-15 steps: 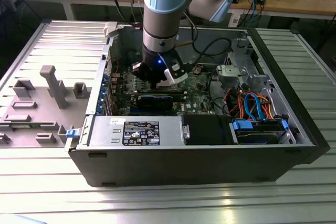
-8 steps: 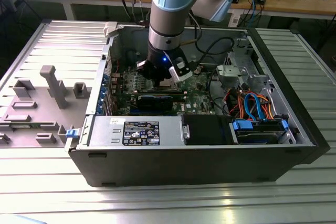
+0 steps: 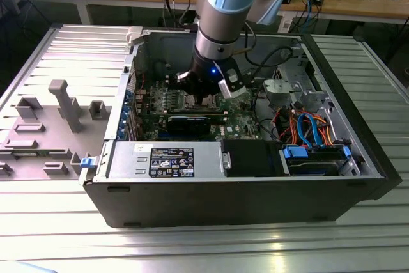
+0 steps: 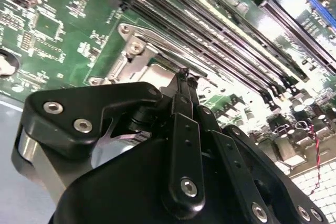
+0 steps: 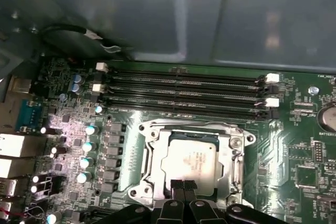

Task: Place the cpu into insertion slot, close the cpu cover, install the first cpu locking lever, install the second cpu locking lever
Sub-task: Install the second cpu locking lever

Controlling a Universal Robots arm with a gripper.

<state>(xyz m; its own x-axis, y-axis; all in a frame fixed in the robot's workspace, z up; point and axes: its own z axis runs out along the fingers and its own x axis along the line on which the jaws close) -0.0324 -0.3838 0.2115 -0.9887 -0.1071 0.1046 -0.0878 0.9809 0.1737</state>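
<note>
Four long black memory slots point(image 5: 184, 93) run side by side next to the insertion slot point(image 5: 248, 139), and the cpu point(image 5: 191, 157) sits inside that slot, lying flat with its dull metal top facing up. It is square, so it has no long axis; its edges run parallel to the memory slots. The cpu cover point(image 5: 153, 156) lies flat over it, its window framing the metal top.

Your claw point(image 5: 182, 185) hangs just over the socket's edge on the side away from the memory slots, fingertips pressed together into a narrow point with nothing visible between them. Whether they touch the frame you cannot tell. In the second wrist view the black fingers point(image 4: 185, 129) meet just above the silver bracket.

A row of blue-topped capacitors point(image 5: 86, 145) stands beside the socket.

In the exterior view the arm reaches down into the open computer case point(image 3: 128, 177) at upper middle of the frame. The labelled power supply point(image 3: 166, 161) lies along the near wall, orange and blue cables point(image 3: 307, 126) bunch at right, and grey fixture blocks point(image 3: 64, 103) stand on the ridged desk point(image 3: 192, 247) at left.
</note>
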